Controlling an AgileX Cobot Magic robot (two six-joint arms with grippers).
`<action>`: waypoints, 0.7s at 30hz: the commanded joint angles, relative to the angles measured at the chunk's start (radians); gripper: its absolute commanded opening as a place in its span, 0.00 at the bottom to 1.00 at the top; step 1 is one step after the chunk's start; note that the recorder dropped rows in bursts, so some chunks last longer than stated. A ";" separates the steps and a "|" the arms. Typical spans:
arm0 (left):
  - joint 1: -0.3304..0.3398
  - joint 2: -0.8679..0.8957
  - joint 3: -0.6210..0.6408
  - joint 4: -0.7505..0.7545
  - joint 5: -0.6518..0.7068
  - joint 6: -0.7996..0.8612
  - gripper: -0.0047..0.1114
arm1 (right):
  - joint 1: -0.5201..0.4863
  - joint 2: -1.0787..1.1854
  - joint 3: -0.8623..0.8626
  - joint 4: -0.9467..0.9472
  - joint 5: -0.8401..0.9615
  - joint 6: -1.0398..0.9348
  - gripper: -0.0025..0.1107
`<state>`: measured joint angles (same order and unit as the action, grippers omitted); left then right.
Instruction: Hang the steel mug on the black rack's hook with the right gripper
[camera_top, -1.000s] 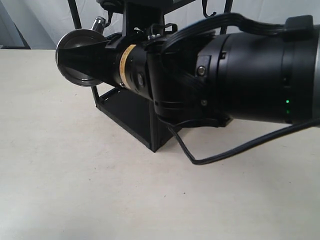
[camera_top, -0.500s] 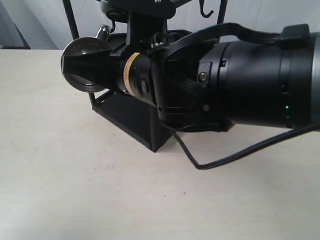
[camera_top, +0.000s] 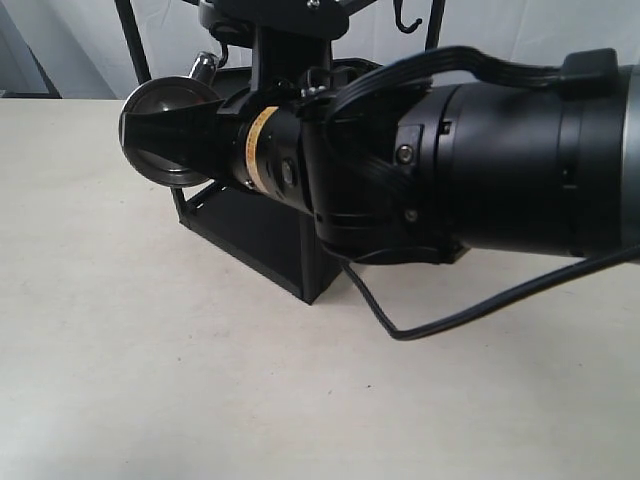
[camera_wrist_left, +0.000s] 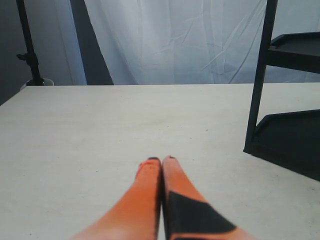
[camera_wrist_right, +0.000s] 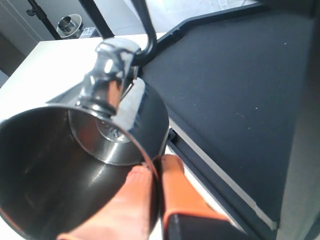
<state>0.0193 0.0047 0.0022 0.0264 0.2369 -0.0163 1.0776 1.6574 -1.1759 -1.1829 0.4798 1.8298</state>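
Tabletop (camera_top: 200, 380): pale, carrying the rack (camera_top: 265, 235); rack shifted slightly left in view over the last second, but the arm is now still; right gripper (camera_wrist_right: 152, 172): pinched shut on the mug's wall; mug (camera_top: 165, 130): held sideways at the rack's left post, handle nearing a hook (camera_wrist_right: 145, 35), not yet hung; left gripper (camera_wrist_left: 161, 162): closed, empty, idle.

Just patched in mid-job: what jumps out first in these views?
The right arm's bulky black body fills the exterior view's right. Its gripper pinches the steel mug's wall, holding it on its side beside the black rack. The left gripper is shut and holds nothing.
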 joint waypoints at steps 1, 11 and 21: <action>-0.001 -0.005 -0.002 0.001 -0.006 0.000 0.05 | -0.001 0.001 0.016 0.011 -0.004 -0.006 0.01; -0.001 -0.005 -0.002 0.001 -0.006 0.000 0.05 | -0.001 0.003 0.016 0.003 0.003 -0.006 0.01; -0.001 -0.005 -0.002 0.001 -0.006 0.000 0.05 | -0.001 0.003 0.016 -0.003 0.003 -0.024 0.01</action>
<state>0.0193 0.0047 0.0022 0.0264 0.2369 -0.0163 1.0776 1.6574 -1.1759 -1.1925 0.4836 1.8167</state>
